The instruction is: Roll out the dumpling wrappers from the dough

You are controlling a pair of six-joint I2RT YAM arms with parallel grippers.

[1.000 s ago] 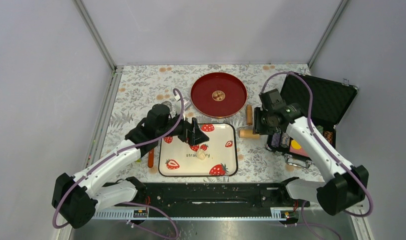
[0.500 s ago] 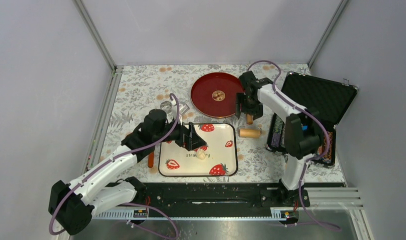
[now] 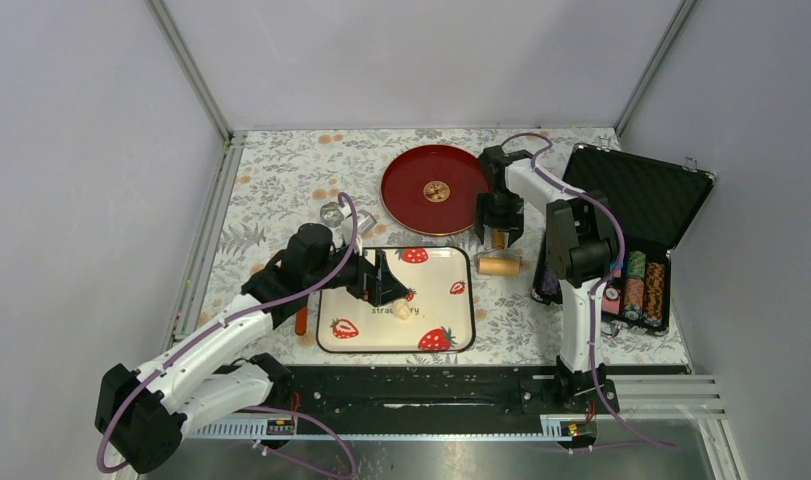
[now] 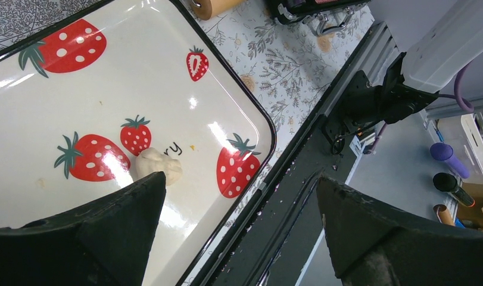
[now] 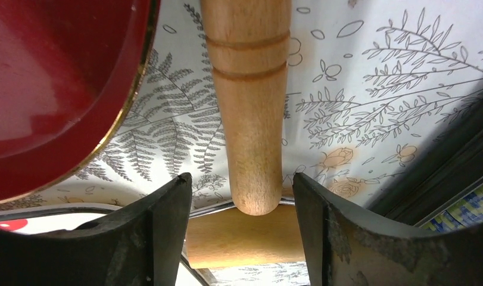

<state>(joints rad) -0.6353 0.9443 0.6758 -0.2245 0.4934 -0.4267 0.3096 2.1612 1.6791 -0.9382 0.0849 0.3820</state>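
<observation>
The dough (image 3: 403, 311) is a small off-white lump on the strawberry tray (image 3: 451, 335); it also shows in the left wrist view (image 4: 159, 167). My left gripper (image 3: 389, 283) hovers open just left of it, with its near finger (image 4: 108, 232) beside the lump. The tan wooden roller has a handle (image 5: 249, 107) and a barrel (image 3: 499, 265) and lies right of the tray. My right gripper (image 3: 499, 230) is open and straddles the handle's end (image 5: 242, 179) without touching it. No dumpling wrappers are in view.
A red plate (image 3: 437, 190) sits behind the tray, close to the roller (image 5: 54, 77). Two metal ring cutters (image 3: 331, 212) lie at the tray's far left. An orange stick (image 3: 301, 320) lies left of the tray. An open black case (image 3: 641, 195) of chips stands at the right.
My right arm has swung from beside the case to the roller's handle by the red plate. My left gripper has shifted slightly nearer over the tray.
</observation>
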